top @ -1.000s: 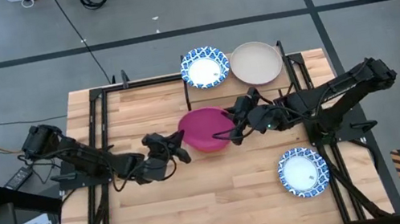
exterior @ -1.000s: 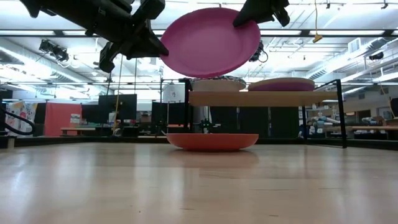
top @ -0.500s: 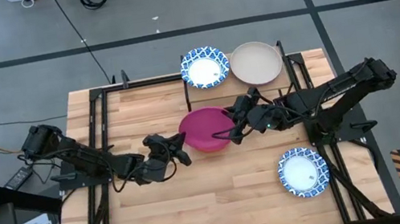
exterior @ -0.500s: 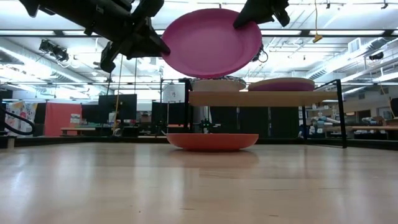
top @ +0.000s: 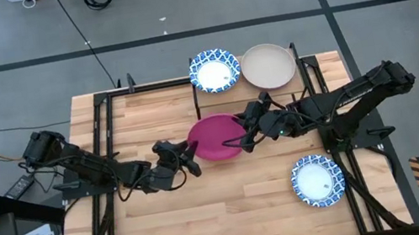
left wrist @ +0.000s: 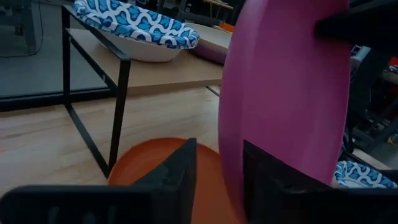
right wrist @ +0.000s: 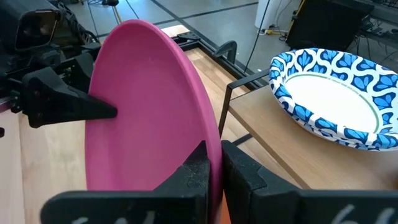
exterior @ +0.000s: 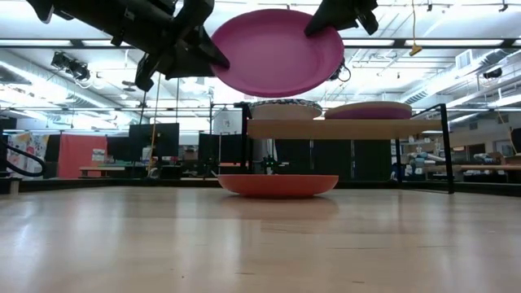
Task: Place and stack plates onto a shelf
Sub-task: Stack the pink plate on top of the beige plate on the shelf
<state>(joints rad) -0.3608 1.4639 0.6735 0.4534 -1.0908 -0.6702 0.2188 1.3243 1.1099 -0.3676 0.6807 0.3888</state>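
Observation:
A pink plate [top: 214, 136] hangs in the air over the table's middle, tilted, above an orange plate [exterior: 278, 185] that lies on the tabletop. My right gripper [right wrist: 216, 171] is shut on the pink plate's right rim. My left gripper [left wrist: 219, 177] is open at the plate's left rim [left wrist: 229, 168], one finger on each side; I cannot tell whether it touches. The shelf [exterior: 342, 129] stands at the far edge. On it are a blue-rimmed white plate [top: 215, 71] and a beige plate [top: 269, 66], which lies on a purple one [left wrist: 208, 55]. My right gripper pinches the pink plate's rim [right wrist: 214, 146] on its right side between the two fingers, coming level from the table's right. The plate is lifted clear and tilted, its left side lower [exterior: 224, 73], with its hollow face toward the near edge.
Another blue-rimmed white plate [top: 318, 180] lies on the tabletop near the right front. The shelf's black legs [left wrist: 118, 106] stand just behind the orange plate. Bare wood [top: 234, 216] stretches along the near side. Black frame rails [top: 96, 128] run along the table's sides.
The pink plate has tipped slightly toward level, its left side rising a little while the right gripper keeps its hold. My left gripper has opened a little at the plate's left rim.

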